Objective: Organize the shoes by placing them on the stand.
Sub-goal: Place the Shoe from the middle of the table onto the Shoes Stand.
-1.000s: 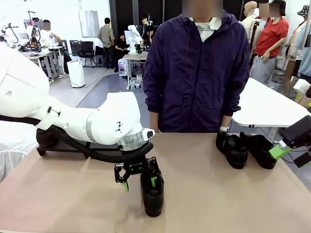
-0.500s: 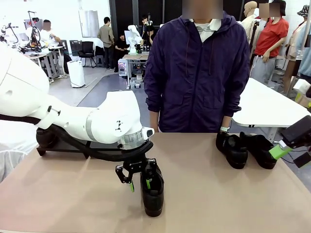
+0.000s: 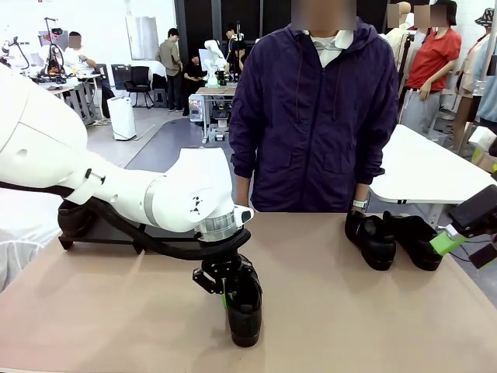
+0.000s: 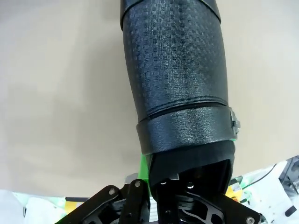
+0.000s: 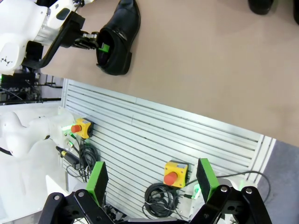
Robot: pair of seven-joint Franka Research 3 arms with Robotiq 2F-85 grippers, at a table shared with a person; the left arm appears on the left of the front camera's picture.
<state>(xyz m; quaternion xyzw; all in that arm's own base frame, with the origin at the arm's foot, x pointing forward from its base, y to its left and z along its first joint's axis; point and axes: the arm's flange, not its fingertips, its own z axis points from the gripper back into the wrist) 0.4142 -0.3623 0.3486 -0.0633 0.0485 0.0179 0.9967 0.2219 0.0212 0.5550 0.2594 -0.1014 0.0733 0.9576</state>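
Observation:
A glossy black shoe [image 3: 245, 312] stands near the table's front edge, toe pointing away from me. My left gripper [image 3: 226, 294] is shut on the left wall of its heel opening, one finger inside. In the left wrist view the shoe [image 4: 177, 79] runs away from the gripper [image 4: 148, 176], a green pad [image 4: 143, 169] pressed to its rim. The right wrist view shows the same shoe [image 5: 118, 41] and left gripper [image 5: 95, 44]. Two more shoes [image 3: 371, 239] [image 3: 415, 239] sit at the far right. The stand [image 3: 105, 235] lies far left behind my arm. My right gripper [image 5: 152, 179] hangs open, off the table.
A person in a dark purple jacket [image 3: 314, 116] stands at the far edge, hands down. A dark rounded shape [image 3: 74, 221], perhaps another shoe, rests on the stand's left end. My right gripper's green pad [image 3: 447, 241] shows at the right edge.
My left gripper's jaws have closed from wide open onto the wall of the near shoe's heel. The shoe, the right arm and the person have stayed put.

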